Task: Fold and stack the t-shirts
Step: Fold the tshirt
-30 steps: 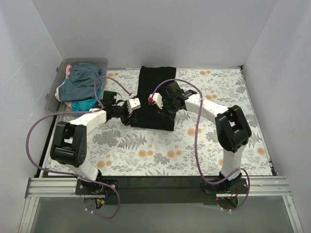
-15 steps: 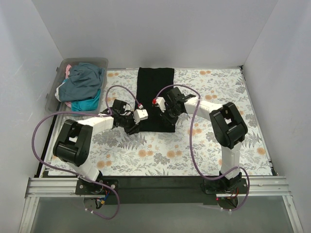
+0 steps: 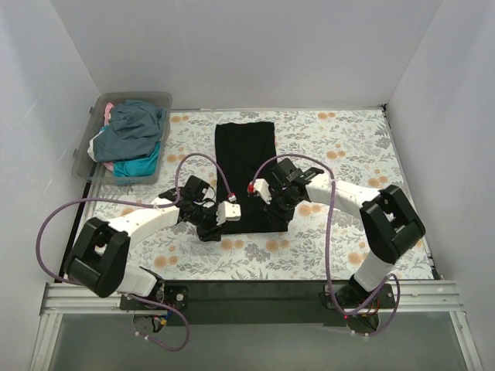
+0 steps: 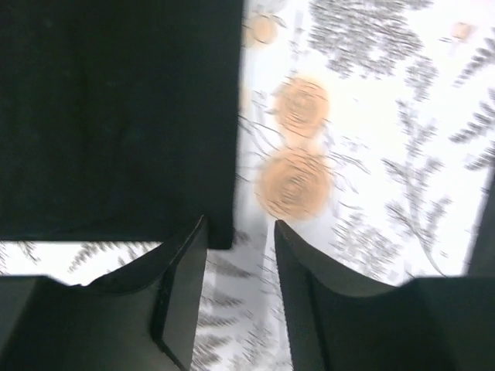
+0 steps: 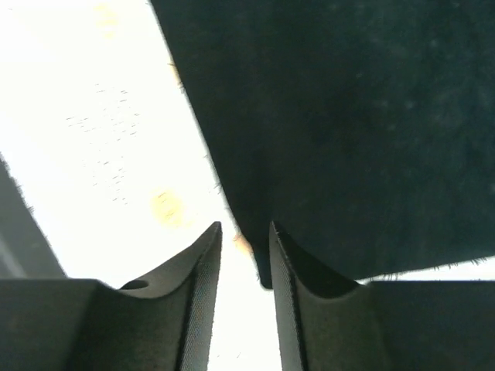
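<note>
The black t-shirt (image 3: 245,166) lies flat in the middle of the floral table covering (image 3: 348,154), folded into a long, narrow strip that runs from the far side toward the arms. Both arms are stretched in over its near end. The left gripper (image 4: 240,232) is down at the near-left corner, and its fingers (image 4: 182,286) stand a narrow gap apart. Printed leaves show through that gap, and the corner of the shirt sits right at one fingertip, so nothing looks clamped there. On the other side, the right gripper (image 5: 245,232) hangs over the near-right corner. Its fingers (image 5: 193,301) are also only slightly parted, and the tip of the corner pokes into the slot between them. Whether they actually pinch the cloth I cannot tell from here. Off at the far-left corner stands the clear plastic bin (image 3: 81,158), well apart from the action. Bundled inside it are a slate-blue t-shirt (image 3: 131,127) on top, a teal t-shirt (image 3: 139,165) under it, and a sliver of pink t-shirt (image 3: 108,110) at the back edge.
</note>
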Tool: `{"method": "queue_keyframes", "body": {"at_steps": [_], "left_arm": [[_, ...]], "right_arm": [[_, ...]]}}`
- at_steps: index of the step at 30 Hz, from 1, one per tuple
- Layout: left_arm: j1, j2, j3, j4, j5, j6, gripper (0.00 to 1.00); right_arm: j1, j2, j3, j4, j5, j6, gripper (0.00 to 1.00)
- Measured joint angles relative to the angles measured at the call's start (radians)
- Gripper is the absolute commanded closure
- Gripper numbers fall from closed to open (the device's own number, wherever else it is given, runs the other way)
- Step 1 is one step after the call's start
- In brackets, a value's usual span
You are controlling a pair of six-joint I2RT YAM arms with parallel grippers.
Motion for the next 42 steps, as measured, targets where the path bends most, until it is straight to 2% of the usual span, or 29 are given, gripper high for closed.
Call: {"method": "queue_keyframes", "body": {"at_steps": [1,2,5,9,12,17,32,35,36,38,39,42], "left_arm": [[-0.001,-0.026,-0.006,-0.024,0.002,0.002,0.54],[-0.001,-0.054,-0.011,-0.050,0.004,0.006,0.52],[-0.002,-0.164,-0.023,-0.092,0.010,0.011,0.47],[-0.002,-0.325,-0.080,-0.052,0.013,0.015,0.46],[-0.005,-0.379,-0.146,0.021,0.011,0.024,0.47],[-0.010,-0.330,-0.203,0.115,0.006,0.074,0.48],[-0.029,-0.192,-0.260,0.312,-0.039,0.167,0.48],[-0.031,-0.167,-0.258,0.355,-0.037,0.171,0.56],[-0.031,-0.158,-0.254,0.364,-0.036,0.171,0.62],[-0.033,-0.144,-0.252,0.378,-0.036,0.174,0.67],[-0.033,-0.141,-0.251,0.381,-0.036,0.176,0.73],[-0.035,-0.138,-0.251,0.379,-0.042,0.184,0.78]], "right_arm": [[0.006,-0.023,-0.001,-0.018,0.002,-0.002,0.59],[0.008,-0.050,-0.001,-0.027,0.007,-0.008,0.55],[0.005,-0.166,-0.021,-0.035,0.035,-0.047,0.51],[0.016,-0.351,-0.133,-0.002,0.108,-0.136,0.50],[0.062,-0.407,-0.227,0.044,0.176,-0.204,0.50],[0.139,-0.400,-0.357,0.142,0.264,-0.308,0.54],[0.159,-0.351,-0.423,0.309,0.353,-0.407,0.55],[0.161,-0.352,-0.428,0.313,0.360,-0.410,0.54],[0.161,-0.356,-0.429,0.314,0.361,-0.410,0.54],[0.161,-0.375,-0.430,0.312,0.362,-0.412,0.52],[0.161,-0.389,-0.430,0.311,0.362,-0.414,0.51],[0.161,-0.431,-0.430,0.311,0.354,-0.422,0.51]]}}
